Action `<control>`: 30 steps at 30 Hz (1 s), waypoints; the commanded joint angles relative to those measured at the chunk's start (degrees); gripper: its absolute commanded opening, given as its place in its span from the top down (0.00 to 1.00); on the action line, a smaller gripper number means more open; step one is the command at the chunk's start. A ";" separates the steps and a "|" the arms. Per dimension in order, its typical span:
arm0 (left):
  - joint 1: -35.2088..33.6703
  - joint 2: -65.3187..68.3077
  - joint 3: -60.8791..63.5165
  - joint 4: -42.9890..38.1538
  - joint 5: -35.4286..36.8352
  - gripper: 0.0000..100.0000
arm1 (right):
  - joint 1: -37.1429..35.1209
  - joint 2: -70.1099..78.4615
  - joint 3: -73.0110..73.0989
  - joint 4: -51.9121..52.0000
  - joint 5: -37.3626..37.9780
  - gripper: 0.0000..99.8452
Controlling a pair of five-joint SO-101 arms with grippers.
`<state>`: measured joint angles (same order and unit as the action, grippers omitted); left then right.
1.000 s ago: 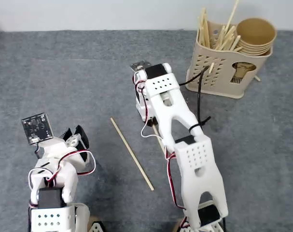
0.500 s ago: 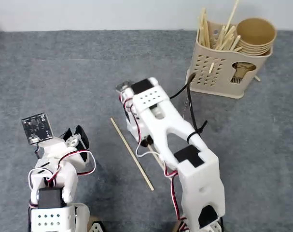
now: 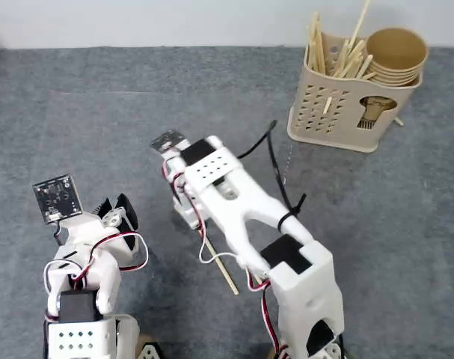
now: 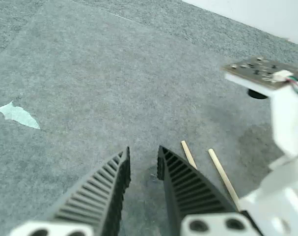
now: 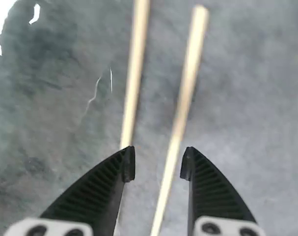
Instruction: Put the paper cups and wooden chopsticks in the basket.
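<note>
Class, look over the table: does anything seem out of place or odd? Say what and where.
A wooden chopstick and a second one lie loose on the grey mat, outside the basket, at the right end effector. A pale scrap also litters the mat.

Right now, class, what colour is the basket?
The basket is beige, shown best in the high view.

The ribbed fingers of the right gripper (image 5: 156,164) and the left gripper (image 4: 144,157) were black. Two chopsticks (image 5: 135,73) ahead of the right fingers were pale, plain wood on a mottled grey mat (image 3: 99,120). A pale greenish scrap (image 4: 16,114) lay beyond the left fingers. The right arm (image 3: 234,196) and left arm (image 3: 84,263) were white, with red and white wires (image 3: 129,238). The basket (image 3: 339,112) was beige, patterned with rows of holes, and its cups (image 3: 395,54) were tan.
</note>
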<state>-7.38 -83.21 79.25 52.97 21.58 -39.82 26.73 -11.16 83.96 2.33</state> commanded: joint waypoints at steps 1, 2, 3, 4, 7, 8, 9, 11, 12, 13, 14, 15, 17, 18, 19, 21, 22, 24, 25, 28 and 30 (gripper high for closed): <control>-0.53 0.35 -0.48 -1.32 -0.44 0.91 | -1.27 -3.03 -0.26 -1.98 -2.02 0.82; -0.53 0.35 -0.48 -1.32 -0.44 0.91 | -1.54 -2.42 -0.26 -2.24 -2.37 0.81; -0.53 0.35 -0.48 -1.32 -0.44 0.91 | -1.89 -1.80 -0.26 -2.24 -2.55 0.78; -0.53 0.35 -0.48 -1.32 -0.44 0.91 | -2.07 -1.36 -0.26 -2.33 -2.73 0.75; -0.53 0.35 -0.48 -1.32 -0.44 0.91 | -2.24 -0.48 -0.26 -2.59 -2.81 0.68; -0.53 0.35 -0.48 -1.32 -0.44 0.91 | -2.33 -0.31 -0.26 -3.21 -2.81 0.66; -0.53 0.35 -0.48 -1.32 -0.44 0.91 | -2.33 -0.13 -0.26 -3.56 -2.81 0.65; -0.53 0.35 -0.48 -1.32 -0.53 0.91 | -2.68 0.04 -0.26 -4.79 -2.81 0.64; -0.53 0.35 -0.48 -1.32 -0.53 0.91 | -3.03 0.13 -0.26 -5.41 -2.81 0.64; -0.53 0.35 -0.48 -1.32 -0.53 0.91 | -3.38 0.13 -0.09 -5.76 -2.81 0.64; -0.53 0.35 -0.48 -1.32 -0.53 0.91 | -3.47 0.22 0.00 -6.02 -2.81 0.64; -0.53 0.35 -0.48 -1.32 -0.53 0.91 | -3.91 0.57 0.00 -6.37 -2.81 0.63; -0.53 0.35 -0.48 -1.32 -0.53 0.91 | -4.09 2.24 -0.09 -6.46 -2.81 0.63; -0.53 0.35 -0.48 -1.32 -0.53 0.91 | -4.09 3.38 -0.18 -6.46 -2.81 0.63; -0.53 0.35 -0.48 -1.32 -0.53 0.91 | -4.00 4.70 -0.26 -6.46 -2.81 0.63; -0.53 0.35 -0.48 -1.32 -0.53 0.91 | -3.74 7.16 -0.26 -6.46 -2.55 0.63; -0.53 0.35 -0.48 -1.32 -0.53 0.91 | -3.12 8.13 -0.26 -6.46 -2.55 0.64; -0.53 0.35 -0.48 -1.32 -0.53 0.91 | -1.80 9.54 -0.44 -6.46 -2.55 0.67; -0.53 0.35 -0.48 -1.32 -0.53 0.91 | -1.01 10.15 -0.88 -6.29 -2.46 0.70; -0.53 0.35 -0.48 -1.32 -0.53 0.91 | 1.89 10.86 -1.85 -6.29 -2.37 0.85; -0.53 0.35 -0.48 -1.32 -0.53 0.91 | 3.56 10.77 -1.85 -6.37 -2.37 0.94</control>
<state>-7.38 -83.21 79.25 52.97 21.58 -39.56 36.40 -12.66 78.15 0.13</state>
